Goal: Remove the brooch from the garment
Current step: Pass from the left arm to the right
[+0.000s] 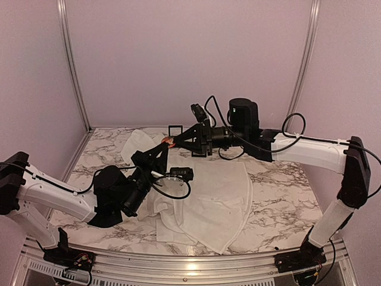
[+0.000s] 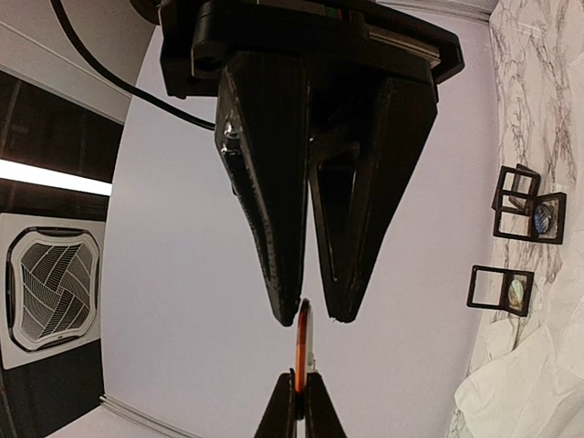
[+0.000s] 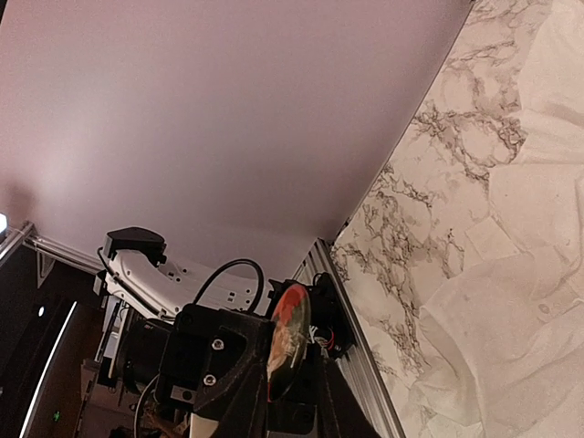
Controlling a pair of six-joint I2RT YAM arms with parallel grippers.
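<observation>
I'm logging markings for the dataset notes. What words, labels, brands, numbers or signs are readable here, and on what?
No text can be read in any view.
brooch: a red and pale picture, no legible lettering.
small black frames: their contents are too small to read.
shirt: plain white, no label showing.

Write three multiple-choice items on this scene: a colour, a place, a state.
1. The shirt is: A white, B blue, C black.
2. The brooch is: A pinned to the shirt, B held in mid-air, C under the shirt.
3. The left gripper is: A wide open, B shut on the brooch, C out of view.
Key: A, the cloth shows white; B, it is up off the cloth; B, its fingers pinch it in the left wrist view.
</observation>
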